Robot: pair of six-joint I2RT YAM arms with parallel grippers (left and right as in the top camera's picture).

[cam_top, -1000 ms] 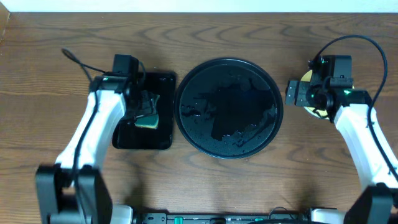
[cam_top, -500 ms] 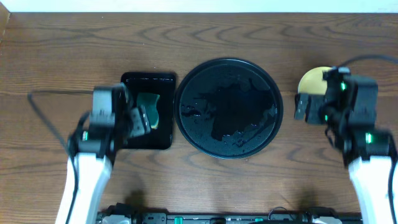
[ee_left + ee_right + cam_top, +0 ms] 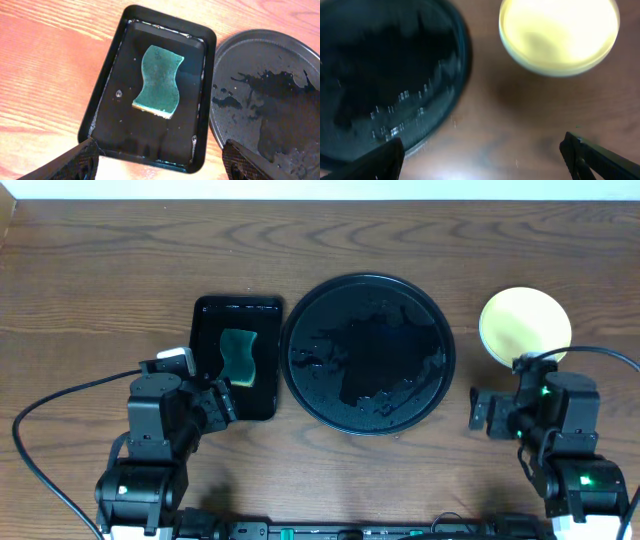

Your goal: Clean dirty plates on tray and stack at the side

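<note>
One yellow plate sits right of the tray; left gripper and right gripper flank the trays, both spread wide, empty.

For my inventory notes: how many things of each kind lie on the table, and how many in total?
Plates: 1, the pale yellow plate, on bare wood; any beneath it cannot be seen.
Trays: 2, the round black tray and the rectangular black tray.
Sponges: 1, the green sponge, in the rectangular tray.
Total: 4.
</note>
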